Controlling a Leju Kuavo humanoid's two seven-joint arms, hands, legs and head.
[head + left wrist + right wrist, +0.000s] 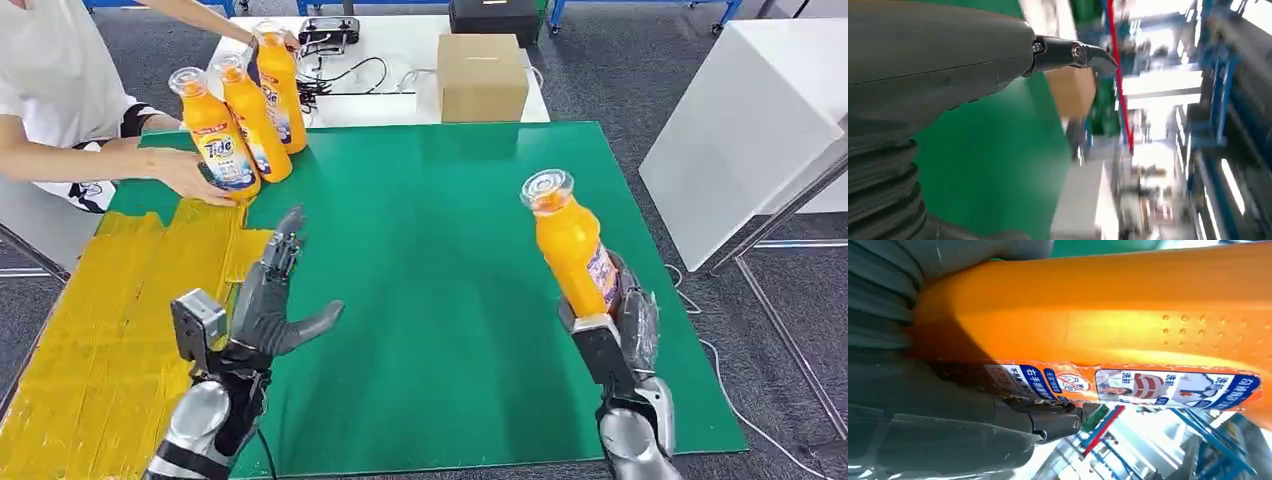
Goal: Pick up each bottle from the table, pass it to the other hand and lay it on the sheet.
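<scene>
Green table [440,300] with yellow sheet [90,340] at 8 o'clock, workshop floor around. Right hand [625,320], 4 o'clock, grips one orange bottle [572,245] by its base, tilted inward, likely for handover. Left hand [265,300] empty, fingers spread, seemingly ready to receive. Three bottles [245,115] at 11 o'clock, steadied by a person's hand [190,175]; label reads "Tide".

1. Looks like a robotics lab or test floor, not anyone's home: grey carpet-type floor [640,70] and loose cables [745,425] trailing on the right.
2. The green work table [450,250] has a white table [385,75] behind it carrying a cardboard box [482,76], wires and a black device [328,33].
3. Blue metal racking [1218,115] and bright overhead lights appear in the left wrist view, pretty industrial.
4. A white panel [745,125] leans at far right.
</scene>
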